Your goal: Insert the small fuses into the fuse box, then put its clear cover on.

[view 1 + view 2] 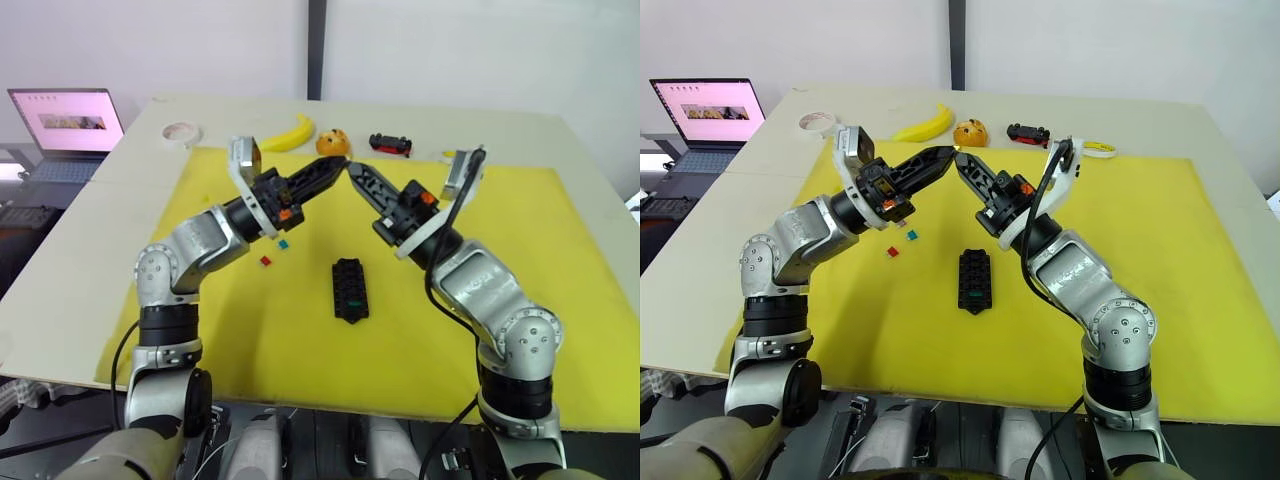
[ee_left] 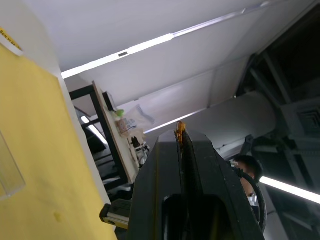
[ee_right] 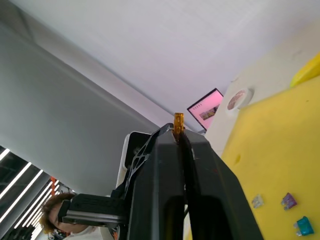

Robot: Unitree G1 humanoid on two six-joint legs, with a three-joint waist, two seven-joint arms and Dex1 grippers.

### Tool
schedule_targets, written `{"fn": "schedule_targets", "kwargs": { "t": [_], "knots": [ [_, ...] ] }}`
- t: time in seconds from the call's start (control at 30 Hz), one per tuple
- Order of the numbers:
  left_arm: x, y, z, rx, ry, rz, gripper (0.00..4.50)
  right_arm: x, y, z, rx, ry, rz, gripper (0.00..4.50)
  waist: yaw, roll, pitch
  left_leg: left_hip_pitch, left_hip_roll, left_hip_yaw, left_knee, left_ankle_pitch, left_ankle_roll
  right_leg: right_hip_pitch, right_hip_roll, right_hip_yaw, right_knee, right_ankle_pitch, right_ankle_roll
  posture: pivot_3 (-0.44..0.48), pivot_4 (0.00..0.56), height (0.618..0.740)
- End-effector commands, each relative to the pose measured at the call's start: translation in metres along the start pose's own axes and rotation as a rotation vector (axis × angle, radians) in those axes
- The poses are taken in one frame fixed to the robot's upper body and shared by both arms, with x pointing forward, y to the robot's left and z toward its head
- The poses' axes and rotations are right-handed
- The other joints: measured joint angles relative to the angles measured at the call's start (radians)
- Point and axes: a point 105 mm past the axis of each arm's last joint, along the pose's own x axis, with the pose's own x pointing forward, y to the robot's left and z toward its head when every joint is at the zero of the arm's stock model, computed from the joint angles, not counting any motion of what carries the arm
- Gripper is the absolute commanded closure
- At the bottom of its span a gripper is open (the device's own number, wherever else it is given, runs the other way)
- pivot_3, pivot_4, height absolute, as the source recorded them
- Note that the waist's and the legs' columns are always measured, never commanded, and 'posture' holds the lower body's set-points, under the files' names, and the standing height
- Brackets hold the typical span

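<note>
both arms raised above the yellow mat (image 1: 560,300), tips meeting mid-air over its far half. left gripper (image 1: 335,168) fingers pressed together on an orange fuse (image 2: 179,131), which pokes out at the tip in the left wrist view. right gripper (image 1: 356,176) fingers also closed, an orange fuse tip sticking out between them in the right wrist view (image 3: 178,121); looks like the same fuse pinched by both, cannot tell for sure. the two grippers touch or nearly touch at the tips.

fuse box (image 1: 350,289) lies flat on the mat, below the grippers, centre of mat, long side running away from the robot; a teal fuse (image 1: 352,296) sits in one slot. loose on the mat to the robot's left of the box: red fuse (image 1: 266,261), teal loose fuse (image 1: 284,243), close to each other, apart from the box. right wrist view shows grey fuse (image 3: 257,201), purple fuse (image 3: 288,201) and a teal one on the mat, near one another.

clear cover (image 2: 7,170) lies on the mat, seen at the edge of the left wrist view.

far table edge: banana (image 1: 288,136), orange (image 1: 333,144), toy car (image 1: 390,144), tape roll (image 1: 181,132). laptop (image 1: 66,130) off to the left.
</note>
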Motion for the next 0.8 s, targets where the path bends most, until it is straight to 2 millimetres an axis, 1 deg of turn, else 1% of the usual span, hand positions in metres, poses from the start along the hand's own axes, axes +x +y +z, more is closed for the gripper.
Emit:
{"fn": "schedule_targets", "kwargs": {
  "t": [0.03,0.17,0.27,0.37,0.43,0.5,0.6,0.67,0.73,0.8],
  "knots": [
    [0.001,-0.008,-0.004,0.018,0.021,-0.031,4.5,0.0,0.018,0.003,-0.02,-0.015,0.073,4.45,0.0,0.0,0.0,0.0,0.0,0.0,0.0,0.0,0.0,0.0,0.0,0.0,0.0,0.0,0.0,0.0,0.15,0.74],
    [-0.001,-0.004,-0.002,0.015,0.02,-0.01,4.5,-0.001,0.021,0.004,-0.021,-0.019,0.085,4.45,0.0,0.0,0.0,0.0,0.0,0.0,0.0,0.0,0.0,0.0,0.0,0.0,0.0,0.0,0.0,0.0,0.15,0.74],
    [-0.006,-0.004,0.0,0.019,0.023,-0.012,3.52,-0.003,0.021,0.005,-0.025,-0.02,0.087,4.5,0.0,0.0,0.0,0.0,0.0,0.0,0.0,0.0,0.0,0.0,0.0,0.0,0.0,0.0,0.0,0.0,0.15,0.74],
    [-0.015,-0.004,0.002,0.082,0.07,0.026,2.13,-0.006,0.022,0.007,-0.034,-0.013,0.093,4.5,-0.004,0.0,0.0,0.0,0.0,0.0,0.0,0.0,0.0,0.0,0.0,0.0,0.0,0.0,0.0,0.0,0.15,0.74],
    [-0.02,-0.005,0.004,0.117,0.093,0.035,1.07,-0.008,0.023,0.008,-0.043,0.0,0.103,4.5,-0.005,0.0,0.0,0.0,0.001,0.0,0.0,0.0,0.0,0.0,0.001,0.0,0.0,0.0,0.0,0.0,0.15,0.74],
    [-0.028,-0.011,0.006,0.237,0.15,0.054,0.07,-0.015,0.025,0.007,-0.102,0.068,0.122,4.5,-0.005,0.0,0.0,0.0,0.001,0.0,0.0,0.0,0.0,0.0,0.001,0.0,0.0,0.0,0.0,0.0,0.15,0.74],
    [-0.036,-0.015,0.004,0.397,0.242,0.078,0.03,-0.024,0.02,0.006,-0.228,0.182,0.112,4.5,-0.004,0.001,0.001,0.0,0.0,0.001,0.0,0.0,0.0,0.0,0.001,0.0,0.0,-0.002,-0.003,0.0,0.15,0.74],
    [-0.044,-0.016,-0.008,0.546,0.364,0.084,0.03,-0.032,0.012,0.015,-0.339,0.267,0.098,4.5,0.0,0.001,0.001,0.0,0.0,0.001,0.0,0.0,0.0,0.0,0.001,0.0,-0.001,-0.002,-0.004,0.0,0.15,0.74],
    [-0.054,-0.012,-0.021,0.696,0.49,0.071,0.03,-0.038,0.009,0.021,-0.436,0.359,0.102,4.5,0.001,0.002,0.002,0.0,0.0,0.003,0.0,-0.001,0.001,0.0,0.001,0.0,-0.002,-0.003,-0.006,0.0,0.15,0.74],
    [-0.062,-0.003,-0.031,0.866,0.604,0.048,0.03,-0.045,0.007,0.017,-0.57,0.506,0.124,4.5,0.001,0.006,0.004,0.0,0.0,0.004,0.0,-0.001,0.001,0.0,0.0,0.0,-0.003,-0.005,-0.009,0.0,0.15,0.74]
  ]
}}
